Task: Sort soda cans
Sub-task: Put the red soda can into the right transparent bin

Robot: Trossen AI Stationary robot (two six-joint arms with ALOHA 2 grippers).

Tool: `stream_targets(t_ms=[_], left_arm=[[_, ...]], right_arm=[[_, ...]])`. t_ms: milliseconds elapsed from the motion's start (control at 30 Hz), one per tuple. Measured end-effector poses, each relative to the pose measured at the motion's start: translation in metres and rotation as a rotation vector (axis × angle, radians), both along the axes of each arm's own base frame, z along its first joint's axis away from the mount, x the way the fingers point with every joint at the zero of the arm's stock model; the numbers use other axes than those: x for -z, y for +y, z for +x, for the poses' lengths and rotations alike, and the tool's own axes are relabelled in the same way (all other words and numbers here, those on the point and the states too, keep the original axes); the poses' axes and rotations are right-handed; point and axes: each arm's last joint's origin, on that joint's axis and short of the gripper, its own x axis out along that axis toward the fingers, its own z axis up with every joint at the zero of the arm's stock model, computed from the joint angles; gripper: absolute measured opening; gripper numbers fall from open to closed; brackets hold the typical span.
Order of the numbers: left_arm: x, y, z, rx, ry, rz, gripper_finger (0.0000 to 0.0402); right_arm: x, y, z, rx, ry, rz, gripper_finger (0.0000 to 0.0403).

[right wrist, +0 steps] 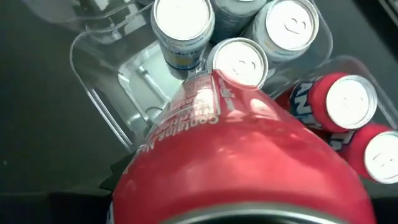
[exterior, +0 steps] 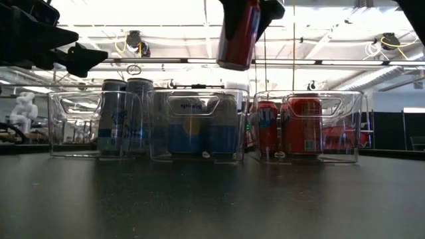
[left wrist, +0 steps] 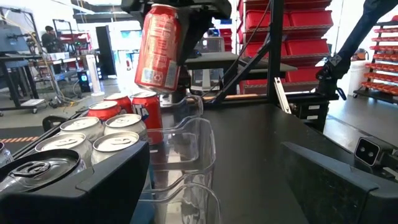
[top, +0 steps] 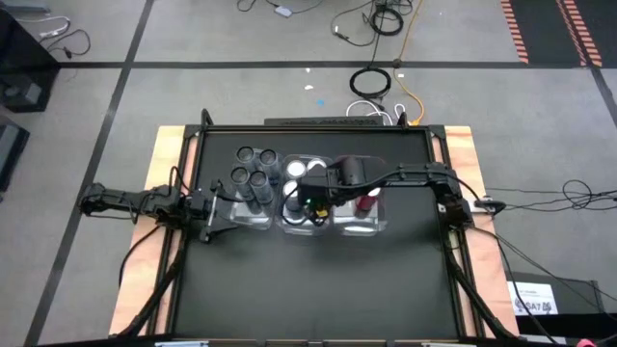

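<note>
Three clear bins stand in a row mid-table. The left bin (top: 253, 183) holds dark grey cans (exterior: 126, 116), the middle bin (exterior: 196, 126) blue-silver cans (right wrist: 183, 18), and the right bin (exterior: 309, 126) red cans (right wrist: 348, 102). My right gripper (top: 313, 198) is shut on a red can (exterior: 239, 26) high above the bins, over where the middle and right bins meet. My left gripper (top: 214, 217) is open and empty beside the left bin. My right gripper pinches the red can between its two fingers at its upper part (left wrist: 163, 15), coming from above and pointing down. The can hangs below the fingers, tilted, and is lifted clear of the bins and the cans in them.
The dark table in front of the bins (exterior: 212, 199) is bare. Wooden borders (top: 174, 145) edge the table on the left and right. Cables lie on the floor behind the table (top: 371, 82). Red shelving shows in the room beyond (left wrist: 298, 25).
</note>
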Motion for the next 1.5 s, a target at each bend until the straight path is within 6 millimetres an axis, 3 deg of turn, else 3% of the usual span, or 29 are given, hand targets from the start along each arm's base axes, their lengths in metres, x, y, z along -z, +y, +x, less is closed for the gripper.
stream_targets(t_ms=[167,333,567,800,1033,1267,1500], left_arm=[[0.0,0.0,0.0,0.0,0.0,0.0,0.0366],[0.0,0.0,0.0,0.0,0.0,0.0,0.0366],[0.0,0.0,0.0,0.0,0.0,0.0,0.0366],[0.0,0.0,0.0,0.0,0.0,0.0,0.0366],[0.0,0.0,0.0,0.0,0.0,0.0,0.0366],[0.0,0.0,0.0,0.0,0.0,0.0,0.0366],[0.0,0.0,0.0,0.0,0.0,0.0,0.0366]], right_arm=[[0.005,-0.005,-0.019,-0.044,0.071,-0.012,0.0293],[0.024,-0.008,-0.053,-0.044,0.191,-0.018,0.0293],[0.03,-0.028,-0.077,-0.117,0.124,0.062,0.0293],[0.052,-0.048,-0.072,-0.239,0.194,0.077,0.0293],[0.07,-0.051,-0.055,-0.34,0.212,0.059,0.0293],[0.101,-0.052,-0.036,-0.404,0.27,0.085,0.0293],[0.123,-0.061,-0.025,-0.375,0.301,0.097,0.0293]])
